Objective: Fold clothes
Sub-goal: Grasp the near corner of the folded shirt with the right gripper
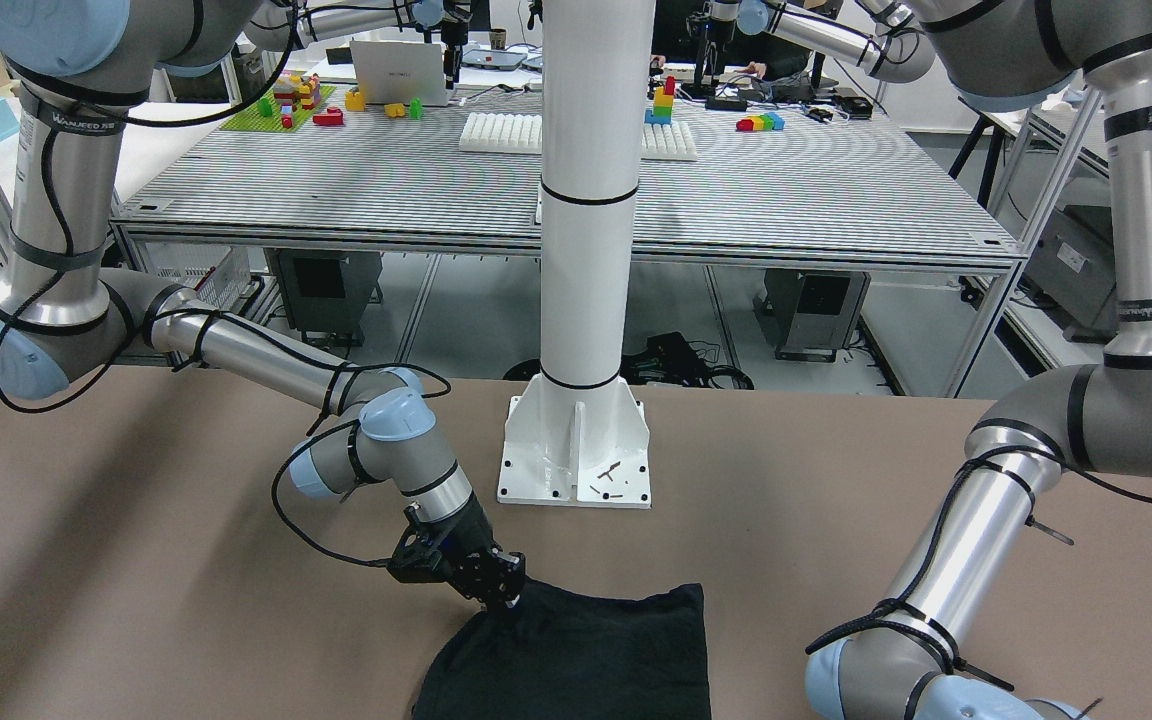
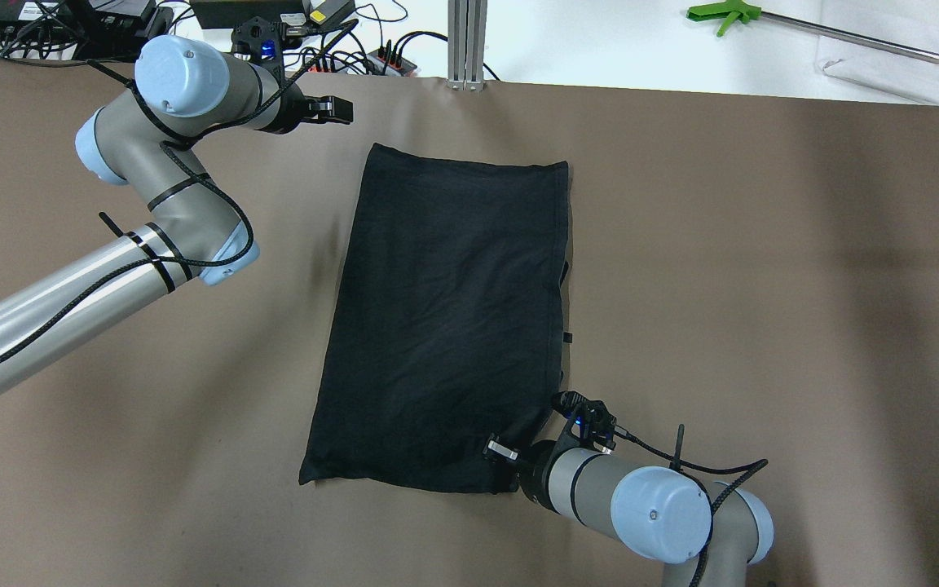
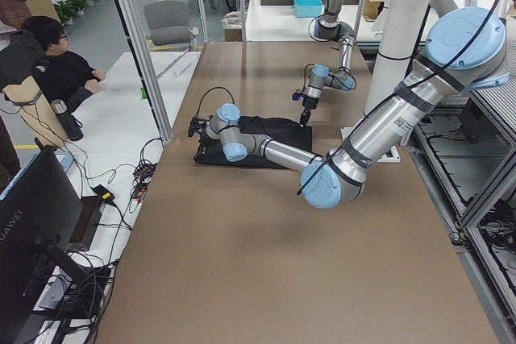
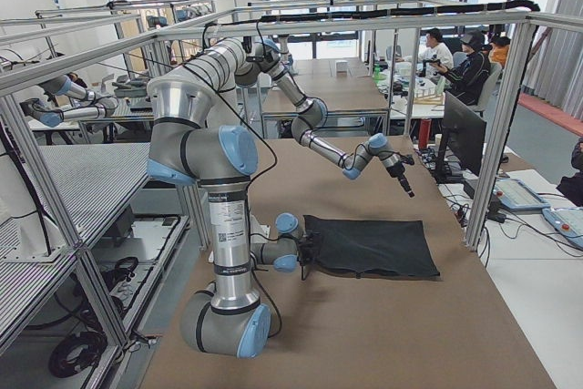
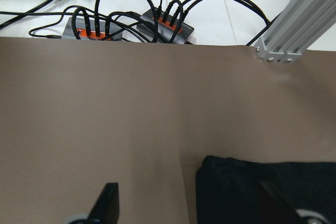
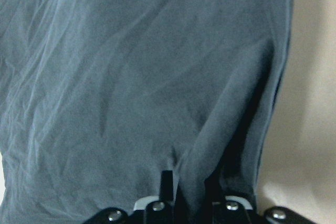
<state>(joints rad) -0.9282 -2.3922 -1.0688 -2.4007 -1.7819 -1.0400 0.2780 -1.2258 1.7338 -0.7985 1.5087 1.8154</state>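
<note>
In the overhead view the black cloth point(image 2: 445, 318) lies flat on the brown desk point(image 2: 763, 285), with its long side running away from the robot. The right pincer point(image 2: 514, 469) is at the cloth's near right corner. The left pincer point(image 2: 347, 111) is just beside the far left corner, over bare desk and apart from the fabric.

In the front-facing view the right pincer is down at a cloth corner, in front of the white pole's base plate point(image 1: 576, 455).

In the left side view the cloth lies between the two pincers.

In the right side view the left pincer hangs above the desk, beyond the cloth's far end.

In the left wrist view its fingers point(image 5: 107, 203) stand wide apart and hold nothing. The cloth corner lies below, nearer the finger on the view's right.

In the right wrist view the fingers point(image 6: 167, 179) are closing on a raised ridge of cloth.
</note>
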